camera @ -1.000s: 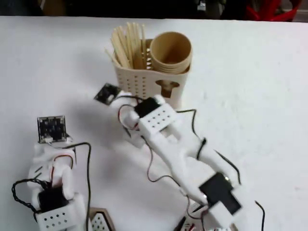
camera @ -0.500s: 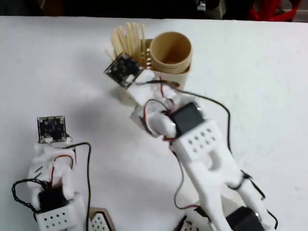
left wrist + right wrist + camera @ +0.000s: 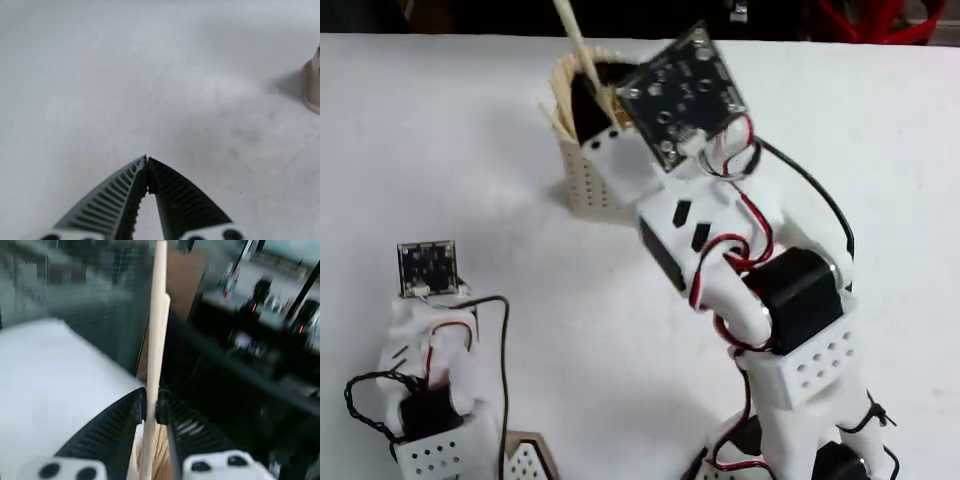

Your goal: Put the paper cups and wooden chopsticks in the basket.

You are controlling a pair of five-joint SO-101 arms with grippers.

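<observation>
While the right gripper pinches two wooden chopsticks upright, it hangs directly over the basket at the far side of the white table.
The chopsticks look light, thin and stiff, and smooth enough to pivot or slip between the jaws. A hold near their middle would likely steady them better than this grip low on the shafts. Most of their length rises above the jaws, their lower ends pointing down toward the other chopsticks standing in the basket. The left gripper rests low over bare table, well apart from the basket, its jaws closed tip to tip on nothing.
</observation>
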